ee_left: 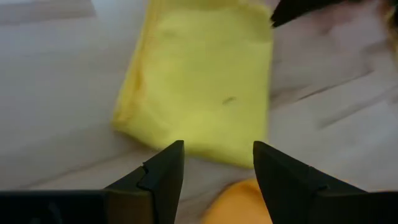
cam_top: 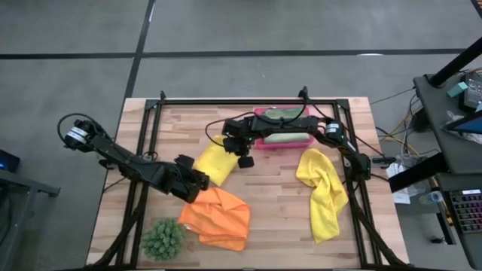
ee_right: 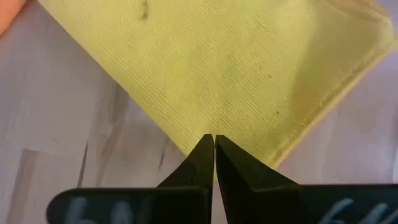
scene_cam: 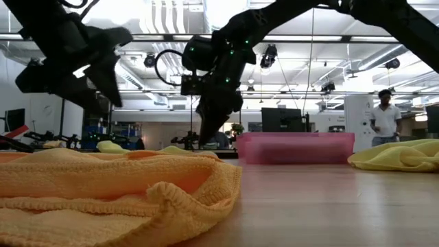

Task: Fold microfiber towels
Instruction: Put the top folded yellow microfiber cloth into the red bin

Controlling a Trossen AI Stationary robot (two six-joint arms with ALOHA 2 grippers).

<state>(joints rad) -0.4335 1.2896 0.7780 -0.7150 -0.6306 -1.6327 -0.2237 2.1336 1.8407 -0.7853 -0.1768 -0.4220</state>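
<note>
A folded yellow towel (cam_top: 216, 162) lies flat on the table's middle. My right gripper (cam_top: 245, 160) hangs shut just over that towel's right edge (ee_right: 249, 81), holding nothing; the low view shows its tips (scene_cam: 206, 136) clear above the cloth. My left gripper (ee_left: 217, 163) stands open above the table at the towel's near left corner (ee_left: 199, 81), with nothing between its fingers. An orange towel (cam_top: 217, 217) lies rumpled near the front edge. A second yellow towel (cam_top: 322, 193) lies crumpled at the right. A green towel (cam_top: 286, 138) rests folded in the pink tray.
The pink tray (cam_top: 260, 113) stands at the far middle, under my right arm. A spiky green plant ball (cam_top: 163, 239) sits at the near left corner. A black frame (cam_top: 151, 120) borders the table. A person (scene_cam: 386, 113) stands far behind the table.
</note>
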